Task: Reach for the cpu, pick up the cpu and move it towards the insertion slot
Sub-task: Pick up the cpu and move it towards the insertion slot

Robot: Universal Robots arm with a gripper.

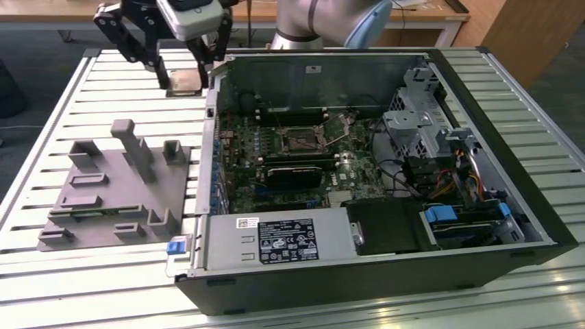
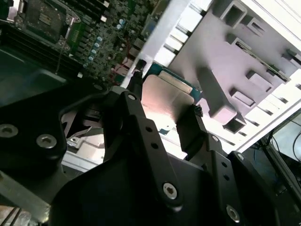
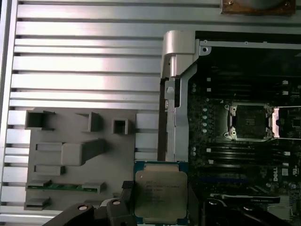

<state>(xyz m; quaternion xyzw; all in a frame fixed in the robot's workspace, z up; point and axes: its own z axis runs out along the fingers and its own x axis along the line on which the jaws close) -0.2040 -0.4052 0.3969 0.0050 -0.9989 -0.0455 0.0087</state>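
The slatted surface (image 1: 109, 89) carries an open computer case (image 1: 512, 171) holding the motherboard, its insertion slot (image 1: 299, 139) uncovered. Beside it lies the grey fixture (image 1: 101, 199). The end effector (image 1: 188, 79) pinches the cpu (image 3: 160, 197), raised above the surface near the case's edge.

Bright, even light; the slatted table (image 1: 109, 89) under the claw (image 1: 188, 68) glares white. The computer case (image 1: 512, 157) interior beside it lies dim. Close claw parts blur in the second wrist view.
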